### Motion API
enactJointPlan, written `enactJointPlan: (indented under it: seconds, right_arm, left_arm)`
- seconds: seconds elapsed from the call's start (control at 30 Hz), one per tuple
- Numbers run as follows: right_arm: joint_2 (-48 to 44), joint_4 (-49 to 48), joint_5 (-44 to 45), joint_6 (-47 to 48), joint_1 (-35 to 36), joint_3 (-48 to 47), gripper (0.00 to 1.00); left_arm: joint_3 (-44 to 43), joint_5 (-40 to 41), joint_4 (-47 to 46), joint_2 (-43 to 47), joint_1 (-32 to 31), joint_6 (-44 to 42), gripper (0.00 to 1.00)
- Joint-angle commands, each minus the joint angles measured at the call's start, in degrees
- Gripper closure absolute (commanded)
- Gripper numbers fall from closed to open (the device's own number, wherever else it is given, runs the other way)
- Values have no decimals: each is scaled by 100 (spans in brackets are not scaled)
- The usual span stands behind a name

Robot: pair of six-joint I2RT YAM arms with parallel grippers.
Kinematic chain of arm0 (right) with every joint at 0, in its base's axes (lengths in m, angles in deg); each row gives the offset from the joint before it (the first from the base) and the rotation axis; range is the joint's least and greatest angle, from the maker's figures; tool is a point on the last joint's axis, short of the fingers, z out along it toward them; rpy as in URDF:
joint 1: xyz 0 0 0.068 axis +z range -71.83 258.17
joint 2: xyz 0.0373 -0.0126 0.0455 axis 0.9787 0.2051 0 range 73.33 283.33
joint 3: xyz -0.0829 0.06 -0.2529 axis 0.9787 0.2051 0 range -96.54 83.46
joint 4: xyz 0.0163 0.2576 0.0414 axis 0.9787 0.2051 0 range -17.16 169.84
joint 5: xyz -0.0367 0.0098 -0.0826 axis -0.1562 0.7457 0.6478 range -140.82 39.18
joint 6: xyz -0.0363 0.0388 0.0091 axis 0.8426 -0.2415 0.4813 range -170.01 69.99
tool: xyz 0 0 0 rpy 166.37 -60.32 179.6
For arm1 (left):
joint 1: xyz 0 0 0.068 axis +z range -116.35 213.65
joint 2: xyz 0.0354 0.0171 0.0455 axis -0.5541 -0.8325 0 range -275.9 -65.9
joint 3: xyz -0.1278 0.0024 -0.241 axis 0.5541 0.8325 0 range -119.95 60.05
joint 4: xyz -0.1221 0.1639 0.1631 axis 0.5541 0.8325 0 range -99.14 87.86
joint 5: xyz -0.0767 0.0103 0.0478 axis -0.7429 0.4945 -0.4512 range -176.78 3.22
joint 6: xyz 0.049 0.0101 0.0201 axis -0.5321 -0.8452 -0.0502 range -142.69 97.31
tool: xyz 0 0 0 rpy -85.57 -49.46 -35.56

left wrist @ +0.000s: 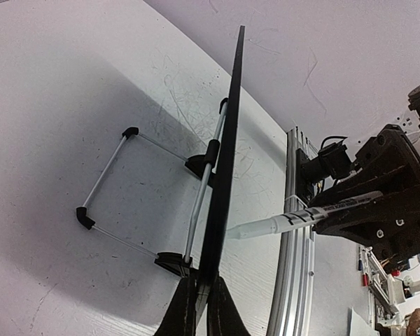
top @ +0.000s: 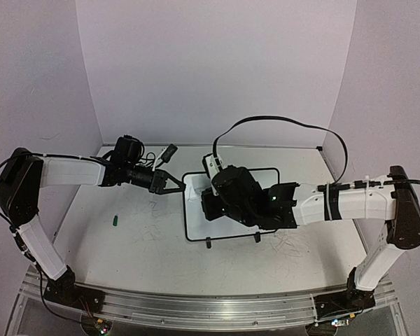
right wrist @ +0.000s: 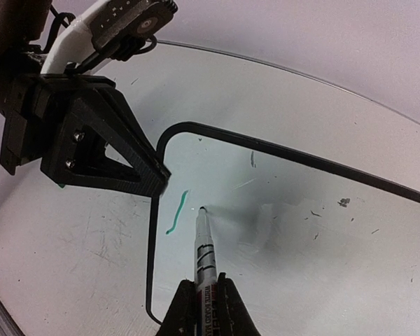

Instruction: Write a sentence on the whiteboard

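On the scuffed white surface [top: 112, 245] sits the whiteboard [right wrist: 301, 231], left jaws clamped on its edge, right jaws closed around a marker [right wrist: 204, 245] touching it. We see one green stroke [right wrist: 176, 212]; overhead, the right arm [top: 350, 199] covers most of the board.

Bright even light; soft shadow beside whiteboard [left wrist: 227, 140]; wrist cams bend edges; top cam sl. soft.

Plain pale lilac walls [top: 217, 70] enclose a scuffed white table [top: 112, 252] edged by an aluminium rail [top: 196, 306].
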Motion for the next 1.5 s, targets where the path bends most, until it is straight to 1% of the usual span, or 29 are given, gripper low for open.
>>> enactJointPlan:
  seconds: [0.0,0.73,1.07,1.47]
  right_arm:
    - [162,-172,217,40,-33,-241,100]
    - [299,-34,-130,-189,79,-275,100]
    - [328,-34,-4,-194,82,-283,100]
    - [28,118,185,-403,81,77,100]
  left_arm:
    - [-9,-193,4,224,3,54,100]
    - [-23,-185,9,229,-1,54,100]
    - [-9,-168,18,254,-2,45,100]
    - [-18,-149,27,240,3,37,100]
